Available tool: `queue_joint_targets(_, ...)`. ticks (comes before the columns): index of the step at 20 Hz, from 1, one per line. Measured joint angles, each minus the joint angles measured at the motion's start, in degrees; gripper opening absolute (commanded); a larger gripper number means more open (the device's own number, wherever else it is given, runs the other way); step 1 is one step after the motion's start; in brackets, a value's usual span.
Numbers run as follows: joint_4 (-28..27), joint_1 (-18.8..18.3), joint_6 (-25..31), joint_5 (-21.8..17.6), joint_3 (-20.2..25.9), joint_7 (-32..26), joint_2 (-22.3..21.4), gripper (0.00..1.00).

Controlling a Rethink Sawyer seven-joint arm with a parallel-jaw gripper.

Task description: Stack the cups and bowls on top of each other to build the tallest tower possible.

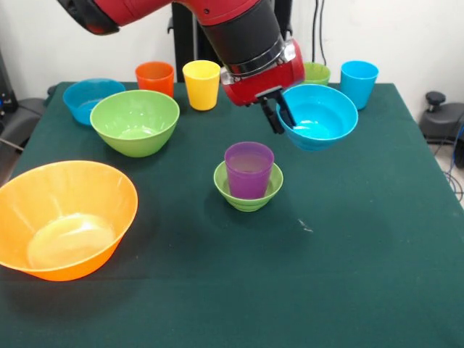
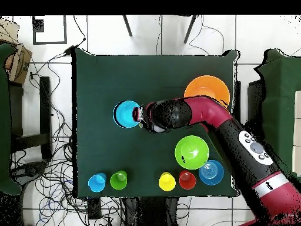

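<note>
Below and slightly to the camera's left of the claw (image 1: 279,114) in the front view, we are finding the tower (image 1: 249,178) at an early stage: a purple cup (image 1: 249,168) seated upright in a small green bowl (image 1: 248,194) on the bench (image 1: 348,246). The claw is pinching the near rim of a small blue bowl (image 1: 317,114), one finger inside and one outside, and is holding it clear of the bench. We are judging the main hazard to be the one-sided grip: the bowl is hanging from a single rim point and could tilt or slip. A second hazard is an off-centre release, since the purple cup's mouth is narrow and a skewed bowl could slide off or topple it. The remaining cups and bowls are standing well apart from the claw.
</note>
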Motion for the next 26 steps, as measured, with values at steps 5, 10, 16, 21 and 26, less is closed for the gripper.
queue_joint_targets(5,-1.94,-0.23,3.95,0.24,0.74,-1.47,-0.51,0.00)
queue_joint_targets(10,-3.11,-0.64,5.83,0.25,1.81,-2.24,-1.90,0.00)
queue_joint_targets(16,-5.17,-1.74,6.65,0.25,2.77,-3.77,-3.16,0.00)
queue_joint_targets(21,-6.85,-2.79,7.33,0.23,2.88,-5.50,-4.08,0.00)
queue_joint_targets(26,-8.78,-3.73,7.42,0.12,2.88,-7.65,-4.65,0.00)
